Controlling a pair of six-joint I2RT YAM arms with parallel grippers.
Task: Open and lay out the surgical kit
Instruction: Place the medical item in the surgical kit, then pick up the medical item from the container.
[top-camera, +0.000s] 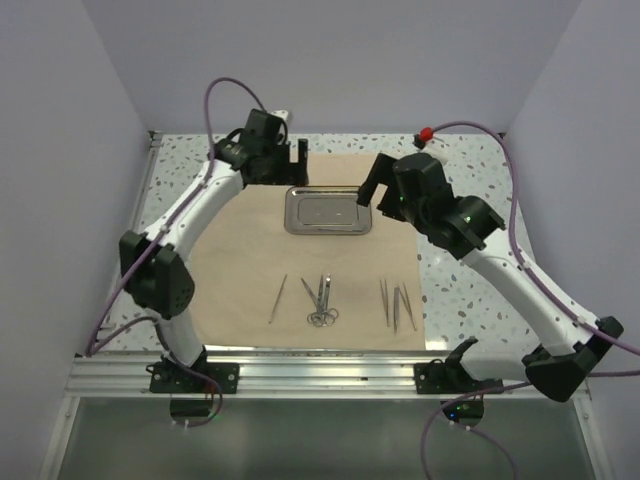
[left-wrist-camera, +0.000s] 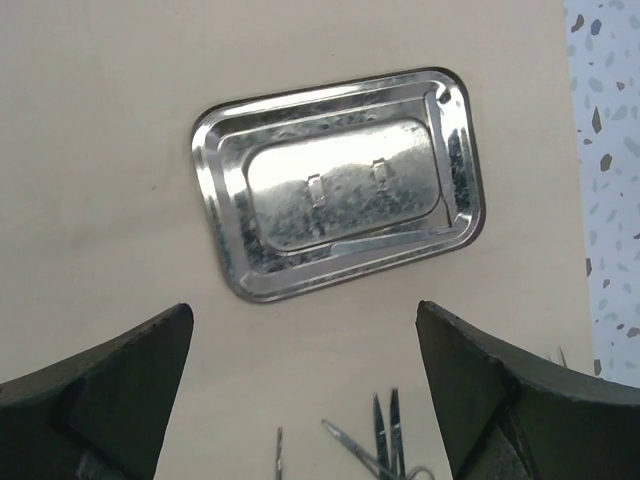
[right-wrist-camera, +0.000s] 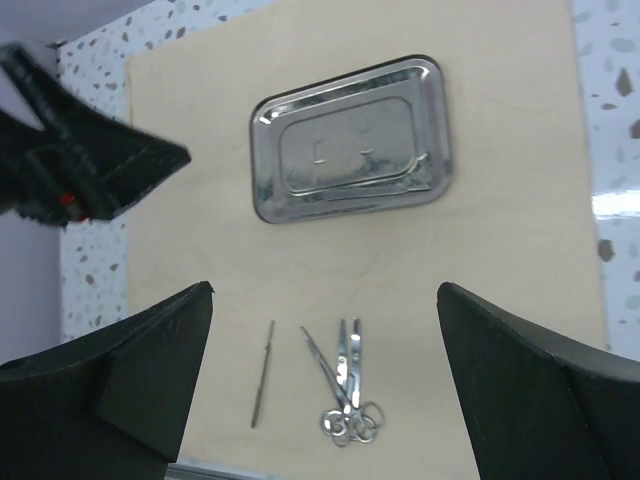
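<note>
Wrap sheet (top-camera: 250, 260) lay flat on the table, with the steel tray (top-camera: 328, 211) at its far middle. The left gripper (left-wrist-camera: 302, 310) hung beyond the tray's left, jaws wide apart; the right gripper (right-wrist-camera: 325, 290), also apart, hung at its right. Scissors (top-camera: 322, 305) and tweezers (top-camera: 403, 307) lay nearer.

Open room and obstacles around my two claws

My left claw (top-camera: 295, 152) is hanging wide at the tray's (top-camera: 328, 211) eleven o'clock and my right claw (top-camera: 368, 188) at its two o'clock, neither touching it. Bare wrap sheet (top-camera: 240, 250) is lying open at the tray's nine and three. Toward six, a thin tool (top-camera: 277, 298), the scissors (top-camera: 322, 302) and the tweezers (top-camera: 398, 305) are standing in my way in a row, leaving gaps between them.
</note>
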